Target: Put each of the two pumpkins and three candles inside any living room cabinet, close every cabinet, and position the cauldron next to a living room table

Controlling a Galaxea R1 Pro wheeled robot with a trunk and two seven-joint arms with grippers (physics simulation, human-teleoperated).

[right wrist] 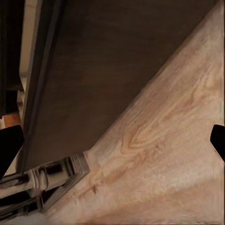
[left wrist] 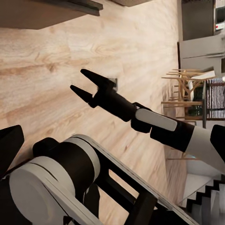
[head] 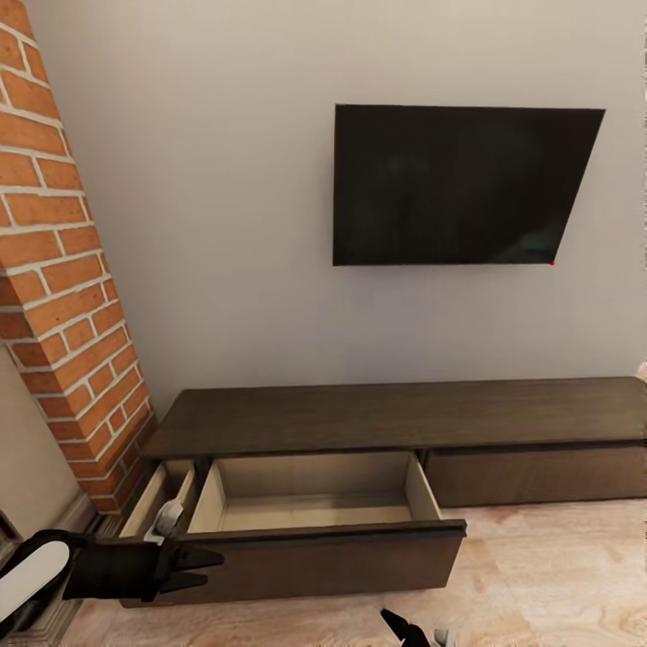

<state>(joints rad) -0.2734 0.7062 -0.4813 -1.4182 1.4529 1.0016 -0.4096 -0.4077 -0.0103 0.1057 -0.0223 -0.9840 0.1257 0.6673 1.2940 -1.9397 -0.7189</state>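
Cabinet (head: pixel 395 418): It was long, low and dark brown, and it stood on the wood floor against the pale wall in front of me.
Big drawer (head: pixel 314 512): It stood pulled out at the cabinet's left part. I saw pale beige sides and bottom, with nothing lying on the part I could see.
Small drawer (head: pixel 162 494): It was just left of the big one and was pulled out too.
My left pincer (head: pixel 208 568): It hung in front of the big drawer's dark front, low at its left end. Its two black fingers stood a little apart, holding nothing.
My right pincer (left wrist: pixel 85 83): It hung over the wood floor (left wrist: pixel 131 42). Its two fingers stood apart, holding nothing.
TV (head: pixel 458 184): It was black and hung on the wall above the cabinet.
Brick column (head: pixel 63 270): It stood at the cabinet's left end.
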